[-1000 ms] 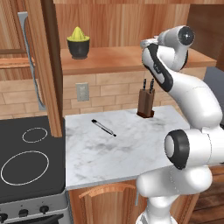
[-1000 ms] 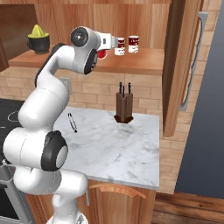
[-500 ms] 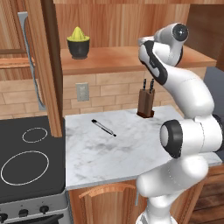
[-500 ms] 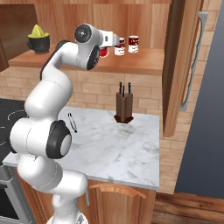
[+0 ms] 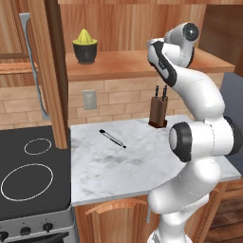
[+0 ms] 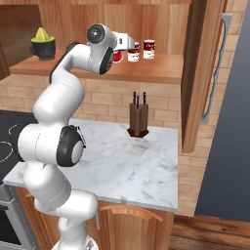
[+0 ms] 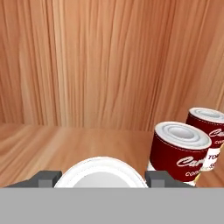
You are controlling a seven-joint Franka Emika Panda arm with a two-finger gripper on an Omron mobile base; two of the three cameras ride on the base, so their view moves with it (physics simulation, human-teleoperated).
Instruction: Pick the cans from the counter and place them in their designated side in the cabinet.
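My gripper [image 7: 103,179] is shut on a can whose silver top [image 7: 100,173] sits between the two fingertips, low over the cabinet shelf [image 7: 61,144]. From the right base view the gripper [image 6: 120,50] holds that dark red can [image 6: 117,56] just left of two cans standing on the shelf [image 6: 161,71]. Those two cans [image 7: 179,151] [image 7: 208,131] stand upright close together, to the right of the held one. The white marble counter [image 5: 118,166] lies below.
A knife block [image 5: 158,111] stands at the back of the counter, with a dark pen [image 5: 113,138] lying to its left. A yellow juicer in a dark bowl [image 5: 85,46] sits on the shelf's left part. Open wooden doors [image 5: 52,71] [image 6: 200,73] flank the cabinet. The black stove [image 5: 28,175] lies left.
The arm's elbow has swung up and inward. The gripper and the can in it have moved forward above the shelf.
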